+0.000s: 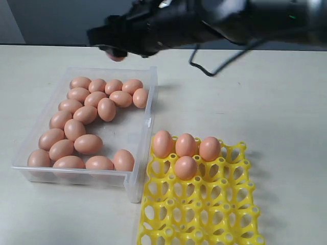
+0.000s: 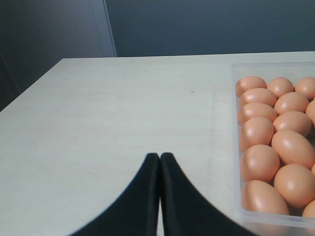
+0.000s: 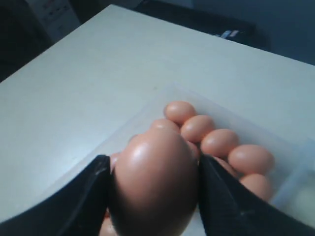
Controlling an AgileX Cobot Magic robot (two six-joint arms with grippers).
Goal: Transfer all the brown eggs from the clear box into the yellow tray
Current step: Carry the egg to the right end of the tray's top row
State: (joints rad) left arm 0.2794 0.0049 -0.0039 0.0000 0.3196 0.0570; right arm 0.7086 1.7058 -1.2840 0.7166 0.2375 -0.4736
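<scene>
Several brown eggs (image 1: 85, 114) lie in the clear box (image 1: 147, 125) at the left. The yellow tray (image 1: 204, 204) at the front right holds several eggs (image 1: 186, 145) in its far cups. My right gripper (image 1: 116, 52) reaches across, high above the box's far edge, shut on one brown egg (image 3: 154, 184) between its black fingers (image 3: 224, 201). More eggs (image 3: 216, 142) in the box show below it. My left gripper (image 2: 160, 156) is shut with nothing in it, over bare table beside the box's eggs (image 2: 275, 147).
The pale table (image 1: 265, 92) stretches behind and to the right of the tray. The right arm (image 1: 219, 20) spans the top of the exterior view, with a black cable (image 1: 204, 69) hanging from it. A dark wall (image 2: 197, 24) stands behind the table.
</scene>
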